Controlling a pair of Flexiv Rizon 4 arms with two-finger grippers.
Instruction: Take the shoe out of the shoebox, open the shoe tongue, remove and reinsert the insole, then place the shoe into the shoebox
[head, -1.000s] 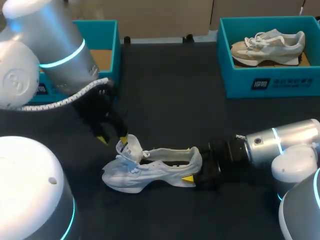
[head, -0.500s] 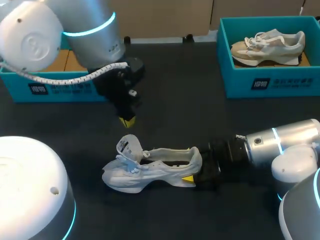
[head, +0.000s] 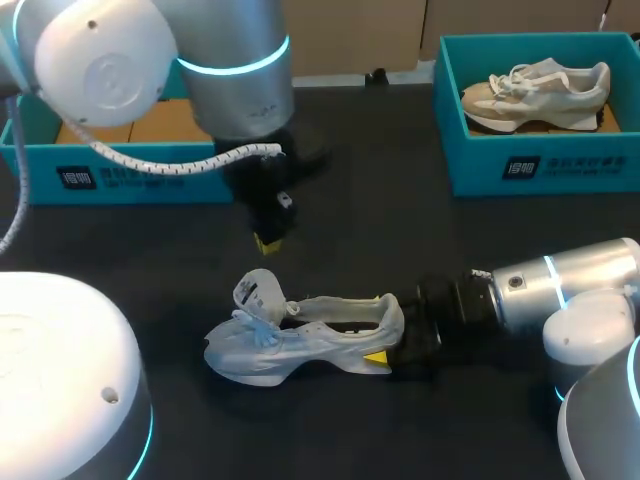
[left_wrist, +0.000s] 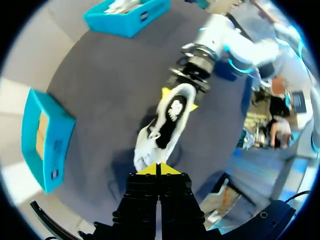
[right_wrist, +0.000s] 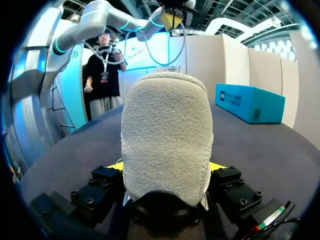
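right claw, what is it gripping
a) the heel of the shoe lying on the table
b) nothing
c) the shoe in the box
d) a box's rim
a: the right claw has a yellow tip on each side of the heel of the shoe, and its wrist view shows the heel clamped between both fingers.

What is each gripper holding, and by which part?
The right gripper holds the shoe by its heel. The left gripper is shut and holds nothing.
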